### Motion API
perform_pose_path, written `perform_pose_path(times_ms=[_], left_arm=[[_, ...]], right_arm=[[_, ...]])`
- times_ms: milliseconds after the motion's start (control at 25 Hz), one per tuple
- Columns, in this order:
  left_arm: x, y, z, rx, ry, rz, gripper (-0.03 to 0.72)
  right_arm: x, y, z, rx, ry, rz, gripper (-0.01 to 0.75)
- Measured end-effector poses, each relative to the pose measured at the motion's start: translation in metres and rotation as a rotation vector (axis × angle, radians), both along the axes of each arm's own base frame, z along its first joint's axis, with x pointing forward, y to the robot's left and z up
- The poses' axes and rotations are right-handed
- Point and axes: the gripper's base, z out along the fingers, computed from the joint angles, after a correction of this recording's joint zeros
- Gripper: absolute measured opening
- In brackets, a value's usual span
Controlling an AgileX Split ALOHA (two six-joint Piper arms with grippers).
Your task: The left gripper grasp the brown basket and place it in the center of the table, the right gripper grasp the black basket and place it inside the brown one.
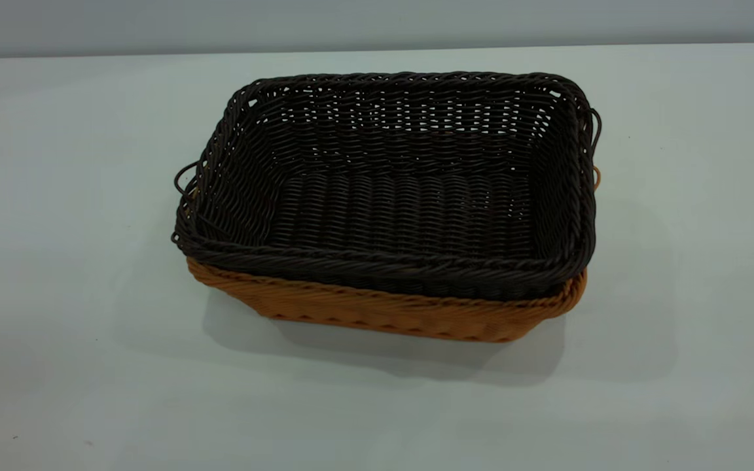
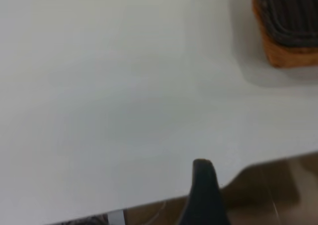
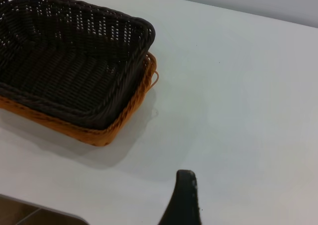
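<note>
The black basket [image 1: 390, 190] sits nested inside the brown basket [image 1: 383, 311] in the middle of the table [image 1: 63, 196]. Only the brown rim and its near wall show under the dark one. Neither gripper is in the exterior view. In the left wrist view a black part of my left gripper [image 2: 203, 185] hangs over the table's edge, far from the stacked baskets [image 2: 288, 21] and holding nothing. In the right wrist view a black part of my right gripper [image 3: 185, 195] is above bare table, off to the side of the black basket [image 3: 69, 61] and the brown basket [image 3: 119, 125], holding nothing.
The table edge and brown floor [image 2: 278, 190] lie close to my left gripper. A table edge and floor [image 3: 30, 212] show near my right gripper. A pale wall [image 1: 377, 23] stands behind the table.
</note>
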Motion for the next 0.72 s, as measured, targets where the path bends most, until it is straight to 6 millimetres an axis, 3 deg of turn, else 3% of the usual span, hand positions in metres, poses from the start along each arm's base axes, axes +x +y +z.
perform_pose_path(times_ms=[200,720], left_arm=[[-0.0092,0.0006,-0.0007,-0.007,-0.066,0.040,0.509],[-0.0095,0.0058,-0.0006,-0.004,-0.073,0.110,0.509]], right_arm=[[0.0000,0.0000,0.0000,0.000,0.000,0.000,0.584],[0.0000,0.0000,0.0000,0.000,0.000,0.000,0.584]])
